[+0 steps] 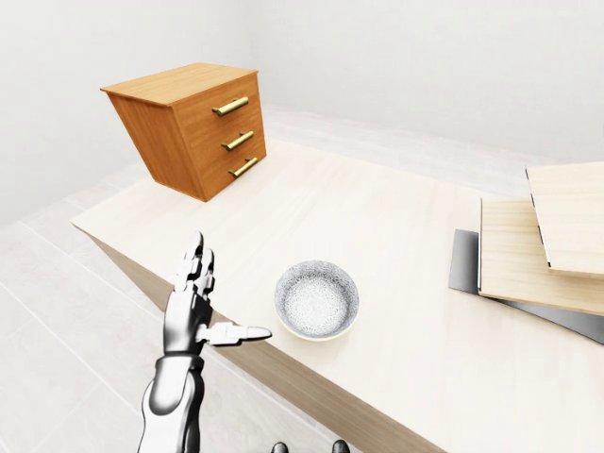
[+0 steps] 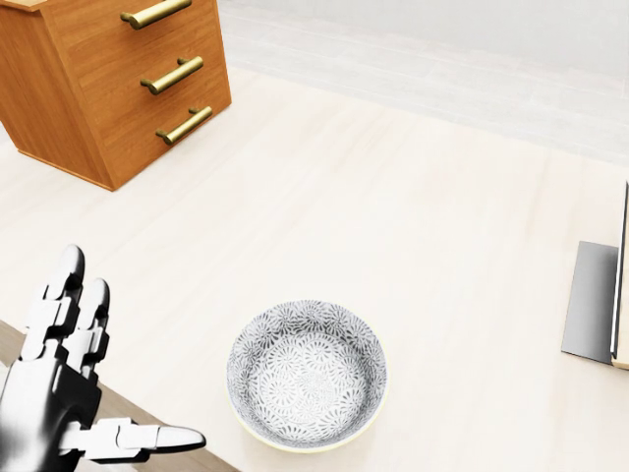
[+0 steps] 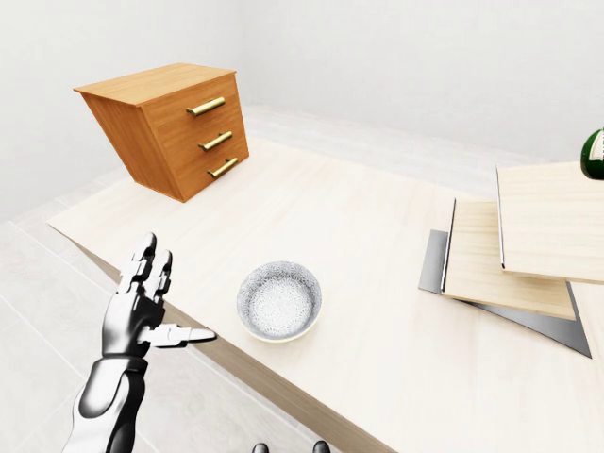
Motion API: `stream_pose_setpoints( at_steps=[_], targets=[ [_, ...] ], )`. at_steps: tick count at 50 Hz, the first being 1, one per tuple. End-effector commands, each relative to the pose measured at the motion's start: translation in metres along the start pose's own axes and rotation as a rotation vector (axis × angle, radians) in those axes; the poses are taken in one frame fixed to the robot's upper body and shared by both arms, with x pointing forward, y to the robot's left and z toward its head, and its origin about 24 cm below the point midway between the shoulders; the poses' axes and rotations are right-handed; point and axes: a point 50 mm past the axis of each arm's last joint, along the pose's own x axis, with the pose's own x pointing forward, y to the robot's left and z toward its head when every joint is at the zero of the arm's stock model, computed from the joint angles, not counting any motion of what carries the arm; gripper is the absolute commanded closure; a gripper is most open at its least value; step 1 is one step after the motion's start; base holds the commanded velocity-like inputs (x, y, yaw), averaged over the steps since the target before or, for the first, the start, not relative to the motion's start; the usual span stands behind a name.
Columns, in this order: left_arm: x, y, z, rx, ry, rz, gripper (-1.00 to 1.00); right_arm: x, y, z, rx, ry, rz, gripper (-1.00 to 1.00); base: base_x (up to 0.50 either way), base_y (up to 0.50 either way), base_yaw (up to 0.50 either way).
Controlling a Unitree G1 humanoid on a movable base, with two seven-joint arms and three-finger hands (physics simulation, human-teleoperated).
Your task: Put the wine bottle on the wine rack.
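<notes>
Right-eye view catches the only sign of the wine bottle (image 3: 594, 154): a dark green rounded bit at the far right edge, above the stepped wooden shelves (image 3: 552, 222), which may be the wine rack; how the bottle stands or rests cannot be told. As a judgement, a glass bottle would be heavy for its size, stiff, smooth enough to slip and liable to break if dropped, so the body just below the shoulder looks the safest place to grip, rather than the thin neck. The left hand (image 1: 194, 302) is raised at the near left edge of the table (image 1: 377, 236) with fingers spread and thumb out, holding nothing. The right hand does not show. The patterned bowl (image 2: 307, 375) just right of that hand is empty. The drawer chest (image 1: 192, 125) at the far left has all three drawers shut.
</notes>
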Motion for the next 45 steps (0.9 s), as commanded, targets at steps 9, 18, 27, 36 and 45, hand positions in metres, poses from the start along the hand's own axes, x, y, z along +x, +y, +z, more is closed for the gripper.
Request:
stream_pose_setpoints(
  at_steps=[9, 18, 27, 36, 45],
  targets=[
    [0.000, -0.002, 0.003, 0.005, -0.002, -0.002, -1.00, 0.011, -0.003, -0.018, 0.034, 0.058, -0.062, 1.00, 0.00, 0.00, 0.00],
    [0.001, -0.004, 0.003, 0.007, -0.001, -0.007, -1.00, 0.014, -0.009, -0.035, 0.022, 0.087, -0.076, 1.00, 0.00, 0.00, 0.00],
    [0.001, -0.003, 0.003, 0.008, -0.001, -0.006, -1.00, 0.015, -0.010, -0.047, 0.004, 0.106, -0.077, 1.00, 0.00, 0.00, 0.00],
    [0.002, -0.005, 0.003, 0.007, -0.001, -0.009, -1.00, 0.014, -0.024, -0.063, 0.019, 0.148, -0.115, 1.00, 0.00, 0.00, 0.00],
    [0.001, -0.004, 0.004, 0.010, -0.001, -0.007, -1.00, 0.012, -0.035, -0.077, -0.018, 0.177, -0.122, 1.00, 0.00, 0.00, 0.00]
  ],
)
